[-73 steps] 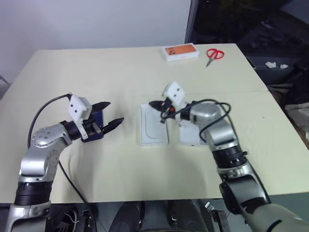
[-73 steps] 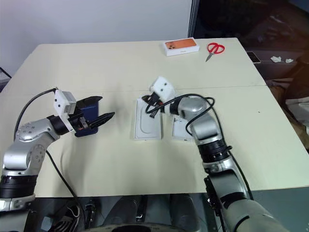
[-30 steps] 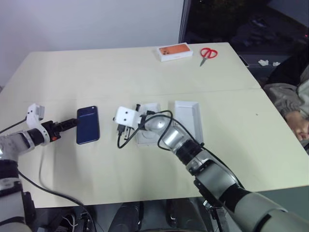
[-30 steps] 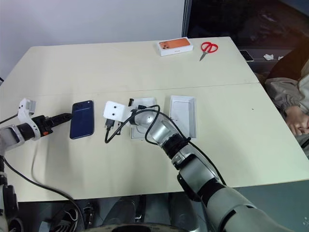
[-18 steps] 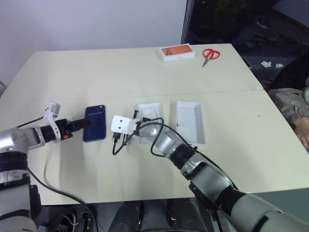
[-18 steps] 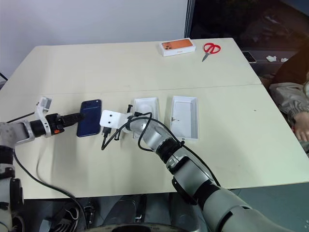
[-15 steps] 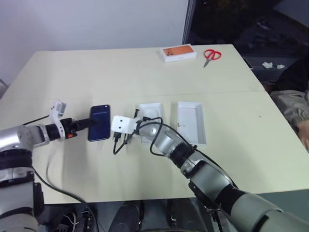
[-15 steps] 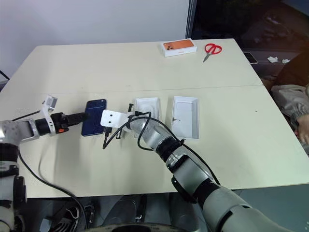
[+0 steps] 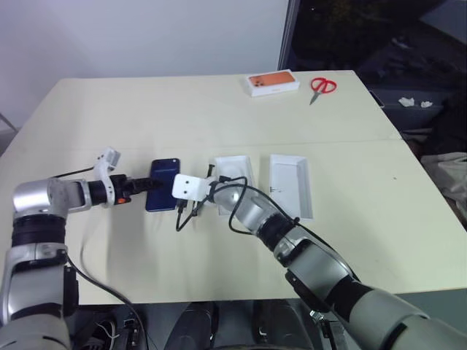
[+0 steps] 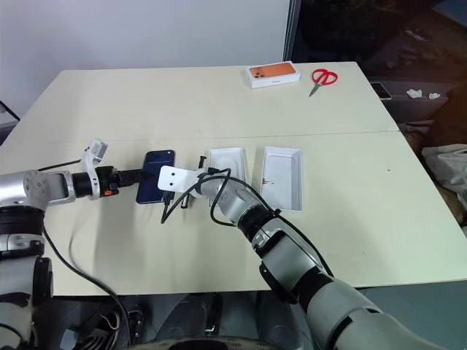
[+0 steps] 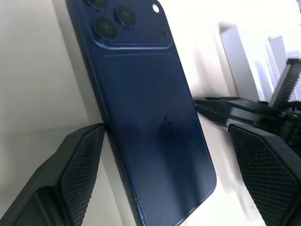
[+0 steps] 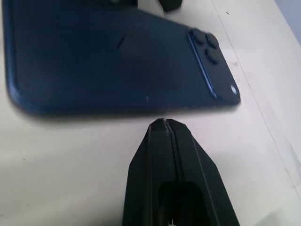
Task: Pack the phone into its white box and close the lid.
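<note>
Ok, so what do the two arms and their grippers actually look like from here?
Both arms are silver-grey metal with black joint sections. Each wrist carries a small white camera block, and a loose black cable loops along each forearm. The left gripper and right gripper have black fingers; the left fingers are broad wedge-shaped pads with a fine diamond-knurled texture, while the right ones taper to a point.

Office or lab room, large pale table (image 9: 219,109), plain white wall (image 9: 146,36), red scissors (image 9: 322,85) lying out
</note>
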### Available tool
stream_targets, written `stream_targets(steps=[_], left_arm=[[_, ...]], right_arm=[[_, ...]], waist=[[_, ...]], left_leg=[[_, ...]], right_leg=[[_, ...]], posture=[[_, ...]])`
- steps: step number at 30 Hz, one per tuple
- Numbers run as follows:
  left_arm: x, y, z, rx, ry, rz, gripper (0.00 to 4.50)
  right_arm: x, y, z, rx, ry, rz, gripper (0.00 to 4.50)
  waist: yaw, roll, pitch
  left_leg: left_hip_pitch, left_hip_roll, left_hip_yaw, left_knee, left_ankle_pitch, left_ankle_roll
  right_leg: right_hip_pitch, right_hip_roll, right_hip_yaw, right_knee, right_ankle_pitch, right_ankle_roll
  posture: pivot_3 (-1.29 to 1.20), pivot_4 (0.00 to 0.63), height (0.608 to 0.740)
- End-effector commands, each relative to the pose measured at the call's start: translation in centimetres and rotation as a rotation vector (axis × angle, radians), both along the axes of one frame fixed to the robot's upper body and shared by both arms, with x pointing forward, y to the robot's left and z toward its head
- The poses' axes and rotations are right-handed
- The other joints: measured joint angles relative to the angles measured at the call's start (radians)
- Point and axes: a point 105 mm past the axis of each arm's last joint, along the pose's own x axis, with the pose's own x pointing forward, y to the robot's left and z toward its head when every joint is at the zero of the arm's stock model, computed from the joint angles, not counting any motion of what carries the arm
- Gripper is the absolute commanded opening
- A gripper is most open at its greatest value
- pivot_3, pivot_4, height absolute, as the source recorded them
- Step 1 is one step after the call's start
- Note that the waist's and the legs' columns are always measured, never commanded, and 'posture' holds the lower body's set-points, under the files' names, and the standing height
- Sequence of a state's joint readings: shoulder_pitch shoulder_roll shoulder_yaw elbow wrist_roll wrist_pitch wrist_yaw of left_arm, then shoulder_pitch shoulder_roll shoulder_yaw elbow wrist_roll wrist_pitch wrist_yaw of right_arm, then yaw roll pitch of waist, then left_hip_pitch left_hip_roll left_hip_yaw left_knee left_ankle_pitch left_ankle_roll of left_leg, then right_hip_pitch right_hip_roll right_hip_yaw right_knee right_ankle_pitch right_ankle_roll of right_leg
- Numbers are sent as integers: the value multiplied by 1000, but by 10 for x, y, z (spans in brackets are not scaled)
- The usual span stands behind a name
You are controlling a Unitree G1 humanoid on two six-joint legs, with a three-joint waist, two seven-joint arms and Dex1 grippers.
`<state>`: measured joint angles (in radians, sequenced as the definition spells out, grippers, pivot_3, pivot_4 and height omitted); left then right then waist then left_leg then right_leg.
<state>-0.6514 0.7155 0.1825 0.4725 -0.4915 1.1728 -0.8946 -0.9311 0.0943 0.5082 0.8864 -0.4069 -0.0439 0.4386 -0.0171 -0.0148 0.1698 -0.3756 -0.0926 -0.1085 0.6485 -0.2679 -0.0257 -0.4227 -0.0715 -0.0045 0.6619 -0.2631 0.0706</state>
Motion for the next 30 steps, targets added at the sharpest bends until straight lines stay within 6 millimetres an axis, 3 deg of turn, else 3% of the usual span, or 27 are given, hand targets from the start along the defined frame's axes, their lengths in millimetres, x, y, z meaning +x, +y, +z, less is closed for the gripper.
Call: stream_targets(steps=[1, 4, 11, 15, 18, 30], left_arm=[[-6, -22, -11, -60, 57, -43, 4422], [-9, -31, -17, -82, 76, -55, 4422], [5, -31, 3, -158, -10, 45, 4422], [6, -44, 12, -224, -9, 44, 4422], [1, -47, 8, -134, -17, 19, 4422], [-4, -17, -5, -204, 26, 139, 4422]], right_arm=[[-6, 10, 4, -13, -2, 51, 20], [-11, 13, 0, -26, 4, 73, 20], [-12, 7, -5, -28, 31, 69, 20], [-10, 5, -3, -19, 32, 55, 20], [-9, 4, -1, -14, 29, 50, 20], [-8, -4, -6, -30, 24, 43, 20]], waist=[[-1, 0, 0], [-2, 0, 0], [2, 0, -1], [-4, 0, -1], [-12, -1, -1], [-28, -1, -1]], left_leg=[[0, 0, 0, 0, 0, 0], [0, 0, 0, 0, 0, 0], [1, 0, 0, 0, 0, 0], [0, 1, 0, 0, 0, 0], [0, 1, 0, -1, 0, -1], [0, 2, 0, -2, 1, -2]], right_leg=[[0, 0, 0, 0, 0, 0], [0, 0, 0, 0, 0, 0], [0, 0, 0, 0, 0, 0], [3, 0, 0, 0, 0, 0], [2, 1, 0, 0, 0, 0], [2, 2, 0, 0, 0, 0]], posture=[[0, 150, 740], [0, 150, 740], [0, 150, 740], [0, 150, 740], [0, 150, 740], [0, 150, 740]])
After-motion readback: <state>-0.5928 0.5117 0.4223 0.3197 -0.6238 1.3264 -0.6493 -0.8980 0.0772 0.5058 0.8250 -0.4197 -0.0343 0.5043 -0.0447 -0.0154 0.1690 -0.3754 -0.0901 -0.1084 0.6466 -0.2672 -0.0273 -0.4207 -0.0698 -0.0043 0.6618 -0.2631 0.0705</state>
